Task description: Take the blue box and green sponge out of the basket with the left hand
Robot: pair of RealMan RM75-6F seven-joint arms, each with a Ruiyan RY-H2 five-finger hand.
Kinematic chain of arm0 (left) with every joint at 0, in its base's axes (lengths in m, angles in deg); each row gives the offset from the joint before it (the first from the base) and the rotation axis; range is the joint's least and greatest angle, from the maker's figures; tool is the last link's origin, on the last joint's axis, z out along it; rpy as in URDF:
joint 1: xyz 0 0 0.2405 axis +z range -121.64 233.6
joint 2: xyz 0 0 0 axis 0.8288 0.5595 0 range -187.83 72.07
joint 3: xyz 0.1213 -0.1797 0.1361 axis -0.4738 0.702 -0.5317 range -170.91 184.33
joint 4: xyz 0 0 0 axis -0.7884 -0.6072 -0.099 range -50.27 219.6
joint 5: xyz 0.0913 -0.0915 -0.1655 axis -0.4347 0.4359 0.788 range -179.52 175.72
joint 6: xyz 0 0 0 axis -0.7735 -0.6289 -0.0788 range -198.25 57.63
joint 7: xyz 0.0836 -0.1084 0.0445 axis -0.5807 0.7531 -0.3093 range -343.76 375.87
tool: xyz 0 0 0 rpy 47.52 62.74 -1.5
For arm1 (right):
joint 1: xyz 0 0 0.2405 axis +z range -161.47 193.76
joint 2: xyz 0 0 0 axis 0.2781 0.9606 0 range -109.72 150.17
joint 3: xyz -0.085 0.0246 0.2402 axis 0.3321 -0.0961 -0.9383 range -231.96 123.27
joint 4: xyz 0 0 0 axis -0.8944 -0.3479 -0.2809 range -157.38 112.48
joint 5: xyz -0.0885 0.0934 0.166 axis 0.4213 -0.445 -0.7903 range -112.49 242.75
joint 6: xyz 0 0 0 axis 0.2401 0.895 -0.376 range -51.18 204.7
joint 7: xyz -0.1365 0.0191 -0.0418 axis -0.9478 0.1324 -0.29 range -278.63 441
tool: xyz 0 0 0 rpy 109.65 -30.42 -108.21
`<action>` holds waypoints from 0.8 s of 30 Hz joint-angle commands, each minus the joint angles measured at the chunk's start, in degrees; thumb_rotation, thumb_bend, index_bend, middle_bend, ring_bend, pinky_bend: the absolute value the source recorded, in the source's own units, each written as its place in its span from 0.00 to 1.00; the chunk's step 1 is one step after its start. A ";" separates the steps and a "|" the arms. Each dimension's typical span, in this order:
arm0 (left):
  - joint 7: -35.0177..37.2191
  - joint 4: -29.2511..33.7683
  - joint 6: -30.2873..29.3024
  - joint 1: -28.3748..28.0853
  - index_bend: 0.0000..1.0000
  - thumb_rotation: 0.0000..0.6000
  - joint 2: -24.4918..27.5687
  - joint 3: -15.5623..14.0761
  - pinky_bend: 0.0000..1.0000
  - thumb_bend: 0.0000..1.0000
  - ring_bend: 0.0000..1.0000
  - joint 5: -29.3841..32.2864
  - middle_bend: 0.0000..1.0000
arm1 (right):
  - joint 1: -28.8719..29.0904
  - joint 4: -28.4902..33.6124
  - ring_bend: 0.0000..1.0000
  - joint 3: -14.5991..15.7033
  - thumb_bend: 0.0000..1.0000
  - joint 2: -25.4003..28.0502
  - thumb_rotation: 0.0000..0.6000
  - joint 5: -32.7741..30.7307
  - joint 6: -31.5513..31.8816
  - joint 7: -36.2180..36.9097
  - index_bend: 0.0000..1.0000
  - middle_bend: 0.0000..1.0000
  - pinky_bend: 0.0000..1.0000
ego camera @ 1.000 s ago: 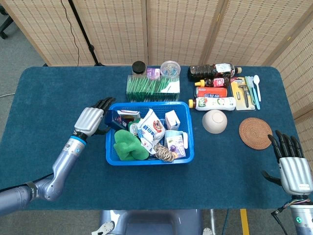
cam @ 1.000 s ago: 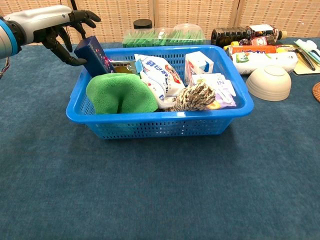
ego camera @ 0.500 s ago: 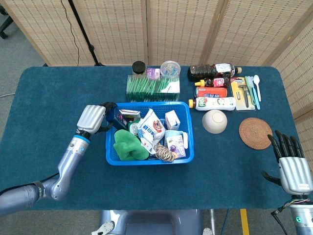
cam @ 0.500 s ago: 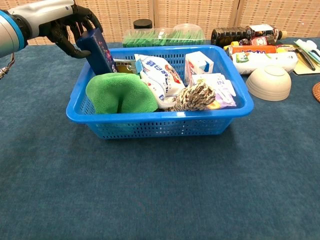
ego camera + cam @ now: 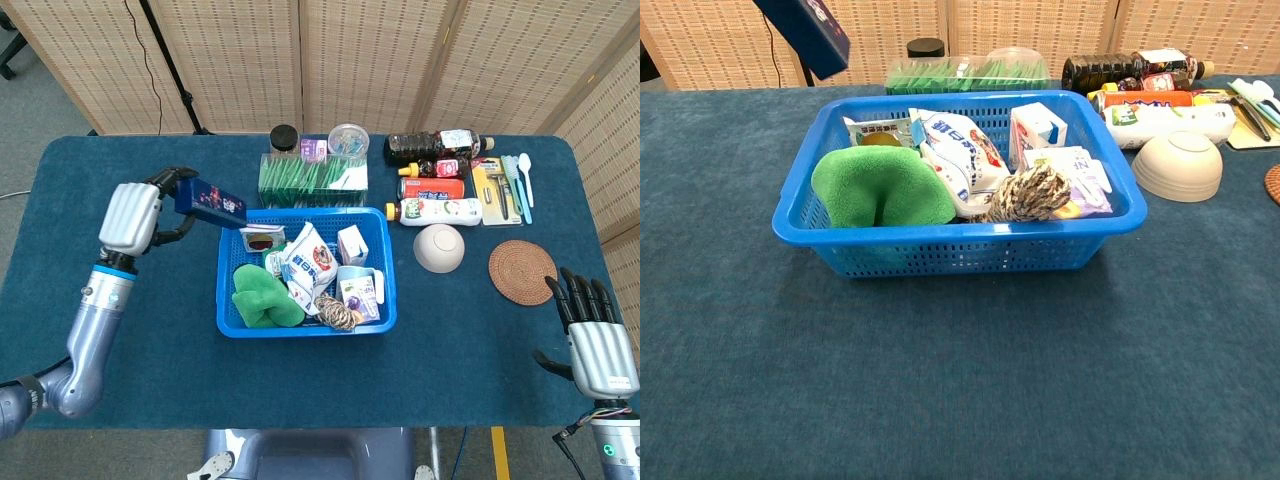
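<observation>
My left hand (image 5: 140, 215) holds the dark blue box (image 5: 210, 203) in the air, above and left of the blue basket (image 5: 230, 325). In the chest view only the box (image 5: 810, 32) shows at the top edge; the hand is out of frame. The green sponge (image 5: 264, 294) lies in the basket's left half, also the green sponge (image 5: 880, 186) in the chest view, near the basket's front wall (image 5: 960, 250). My right hand (image 5: 598, 340) is held in the air at the table's right front corner with its fingers spread and nothing in it.
The basket also holds a white snack bag (image 5: 958, 160), small cartons (image 5: 1037, 127), a packet (image 5: 872, 130) and a coil of rope (image 5: 1032, 192). Behind it stand a green box (image 5: 312, 178) and jars; to the right lie bottles (image 5: 436, 180), a bowl (image 5: 438, 247) and a round coaster (image 5: 521, 271).
My left hand has lifted the blue box out of the basket's back left corner and carried it up and to the left. The right hand has not moved.
</observation>
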 commanded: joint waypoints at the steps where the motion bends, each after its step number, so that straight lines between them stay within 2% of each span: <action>1: 4.65 -2.32 0.20 2.05 0.45 1.00 2.36 1.33 0.58 0.41 0.46 1.61 0.44 | -0.02 0.07 0.00 0.03 0.00 -0.04 1.00 -0.03 0.01 -0.17 0.00 0.00 0.00; 4: 8.74 -5.91 1.49 2.69 0.45 1.00 2.57 1.61 0.58 0.41 0.45 2.76 0.44 | 0.07 0.14 0.00 0.10 0.00 -0.14 1.00 -0.07 -0.19 -0.39 0.00 0.00 0.00; 8: 16.59 -13.21 3.24 2.84 0.46 1.00 -0.34 1.06 0.58 0.41 0.45 1.66 0.45 | 0.20 0.22 0.00 0.21 0.00 -0.25 1.00 -0.01 -0.43 -0.72 0.00 0.00 0.00; 10: 26.96 -21.33 4.82 2.81 0.46 1.00 -5.21 0.29 0.58 0.41 0.44 -0.22 0.45 | 0.26 0.27 0.00 0.35 0.00 -0.46 1.00 0.21 -0.51 -1.28 0.00 0.00 0.00; 13: 34.98 -31.90 5.55 1.67 0.45 1.00 -10.55 -1.04 0.58 0.41 0.42 -3.75 0.45 | 0.37 0.33 0.00 0.41 0.00 -0.76 1.00 0.07 -0.72 -1.95 0.00 0.00 0.00; 16: 38.68 -37.58 7.17 0.84 0.45 1.00 -13.39 -2.01 0.58 0.41 0.42 -4.88 0.45 | 0.50 0.34 0.00 0.40 0.00 -0.95 1.00 -0.07 -0.92 -2.36 0.00 0.00 0.00; 24: 43.79 -44.83 9.89 -1.07 0.45 1.00 -18.10 -2.84 0.58 0.41 0.42 -6.10 0.45 | 0.70 0.45 0.00 0.78 0.00 -1.28 1.00 0.32 -1.32 -3.18 0.00 0.00 0.00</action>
